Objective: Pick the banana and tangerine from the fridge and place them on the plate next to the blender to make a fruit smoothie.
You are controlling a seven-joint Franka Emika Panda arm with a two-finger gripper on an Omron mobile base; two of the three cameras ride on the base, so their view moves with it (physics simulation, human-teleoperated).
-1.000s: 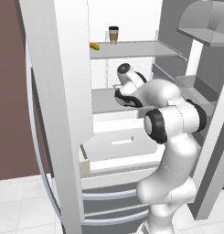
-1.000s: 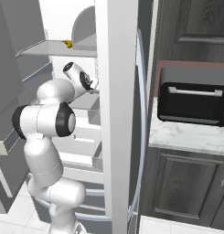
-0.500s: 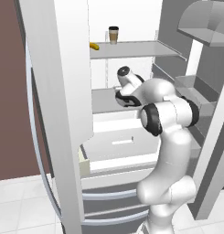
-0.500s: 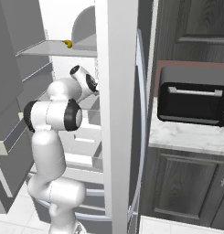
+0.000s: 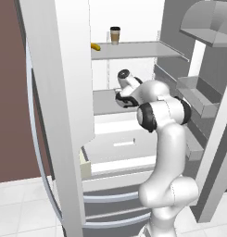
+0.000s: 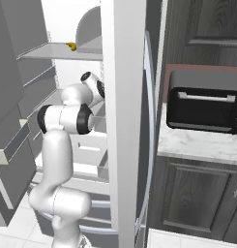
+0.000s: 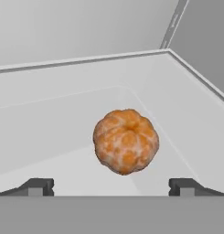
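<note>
Orange, dimpled and round, the tangerine (image 7: pixel 126 141) sits on a smooth white fridge shelf (image 7: pixel 58 114), seemingly untouched between the wide-apart pincer (image 7: pixel 111 186) tips.

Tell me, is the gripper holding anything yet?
Nothing. The gripper is open, and the tangerine sits ahead of its fingertips, ungripped.

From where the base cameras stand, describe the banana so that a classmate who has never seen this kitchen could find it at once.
Start at the open fridge and look at its top inner shelf. Near that shelf's left end lies the banana, a small curved yellow fruit. Its neighbour, a tan paper cup with a dark lid, stands upright just to the right; the banana is low, lying flat and yellow.
</note>
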